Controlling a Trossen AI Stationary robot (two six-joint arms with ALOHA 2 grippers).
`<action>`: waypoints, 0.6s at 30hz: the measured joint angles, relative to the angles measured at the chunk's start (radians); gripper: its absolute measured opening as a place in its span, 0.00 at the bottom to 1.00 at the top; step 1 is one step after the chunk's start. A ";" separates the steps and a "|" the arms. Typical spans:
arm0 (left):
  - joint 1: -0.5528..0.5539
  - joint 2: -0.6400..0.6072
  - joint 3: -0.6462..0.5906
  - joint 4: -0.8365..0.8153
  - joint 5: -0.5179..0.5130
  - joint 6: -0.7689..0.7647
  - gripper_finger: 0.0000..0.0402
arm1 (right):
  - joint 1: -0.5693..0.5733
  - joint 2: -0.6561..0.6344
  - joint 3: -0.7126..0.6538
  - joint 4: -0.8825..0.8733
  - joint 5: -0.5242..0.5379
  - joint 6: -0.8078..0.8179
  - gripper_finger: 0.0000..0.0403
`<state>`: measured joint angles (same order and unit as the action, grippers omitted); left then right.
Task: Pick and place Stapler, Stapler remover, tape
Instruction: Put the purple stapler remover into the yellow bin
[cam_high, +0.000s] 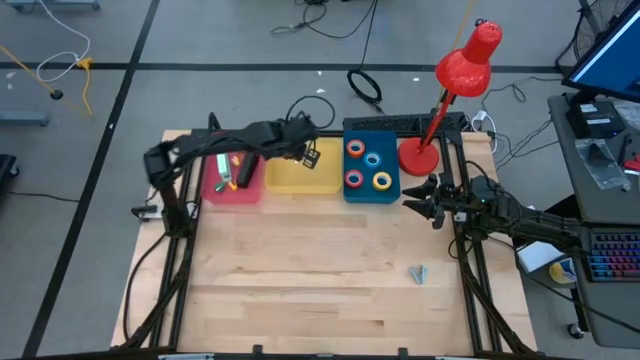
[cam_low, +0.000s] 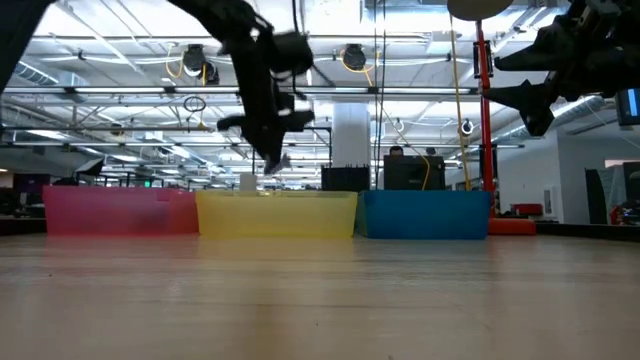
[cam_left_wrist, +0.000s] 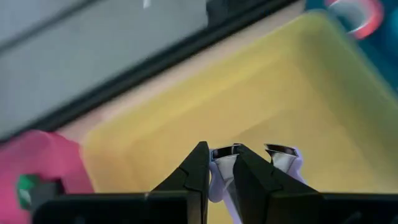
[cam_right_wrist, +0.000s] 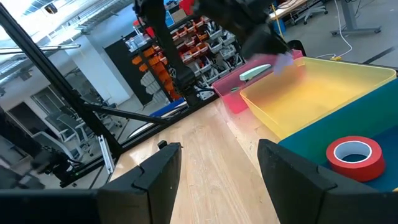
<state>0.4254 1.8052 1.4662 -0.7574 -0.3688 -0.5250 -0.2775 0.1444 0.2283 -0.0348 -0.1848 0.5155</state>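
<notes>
Over yellow bin (cam_high: 300, 178), left fingers (cam_left_wrist: 249, 180) pinching staple remover (cam_left_wrist: 281, 163), right fingers (cam_right_wrist: 280, 168) apart, empty.

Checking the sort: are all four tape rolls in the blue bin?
Yes. The four tape rolls lie flat inside the blue bin, none on the table.

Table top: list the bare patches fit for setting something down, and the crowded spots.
Free: the wooden table in front of the three bins, except a small staple remover near its right edge. The yellow bin looks empty, though the left gripper hovers above. Crowded: the blue bin with four tape rolls; the pink bin.
</notes>
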 joint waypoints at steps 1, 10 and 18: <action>0.013 0.023 0.002 -0.004 0.023 -0.011 0.13 | 0.000 0.000 0.000 0.000 0.000 0.000 0.51; 0.064 0.145 0.002 -0.056 0.063 -0.035 0.13 | 0.000 0.000 0.000 0.000 0.000 -0.001 0.51; 0.082 0.216 0.001 -0.055 0.097 -0.034 0.13 | 0.000 0.000 0.000 0.000 0.000 -0.004 0.51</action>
<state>0.5076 2.0216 1.4670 -0.8124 -0.2722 -0.5594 -0.2775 0.1444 0.2283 -0.0349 -0.1844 0.5117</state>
